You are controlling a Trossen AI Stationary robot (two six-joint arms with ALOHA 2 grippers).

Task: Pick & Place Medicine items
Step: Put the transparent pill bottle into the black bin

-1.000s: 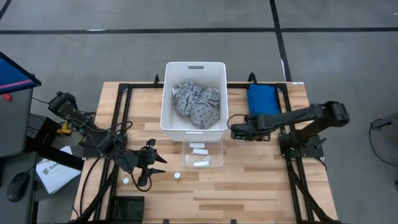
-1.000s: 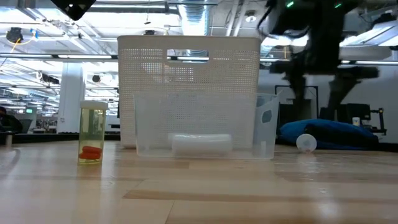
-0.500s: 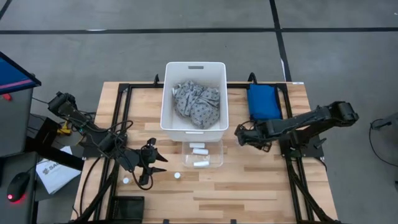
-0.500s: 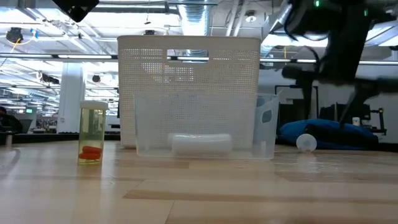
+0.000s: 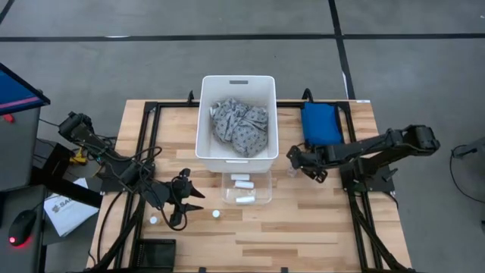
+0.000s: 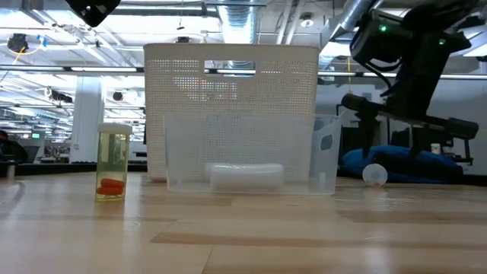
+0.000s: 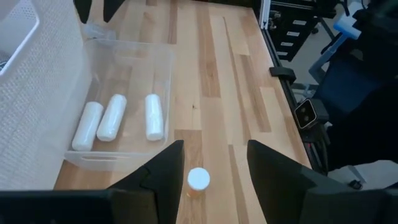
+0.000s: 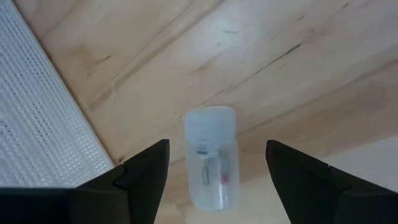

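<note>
Three white cylinders lie in a clear tray in front of the white bin. A small clear bottle lies on its side on the table right of the bin; in the low view this bottle shows before the blue pouch. My right gripper is open, hovering above it with a finger on either side. My left gripper is open near the table's left near corner, above a white-capped bottle that stands upright. Another tiny bottle stands farther left.
A grey patterned cloth fills the white bin. The blue pouch lies at the far right of the table. An upright yellow bottle with orange pills stands left of the tray in the low view. Bare wood lies along the near right.
My right gripper has swung away from the bin's right wall and come down, tipping its fingers toward the table over the lying bottle. The bottles, the tray and the bin have stayed in place.
</note>
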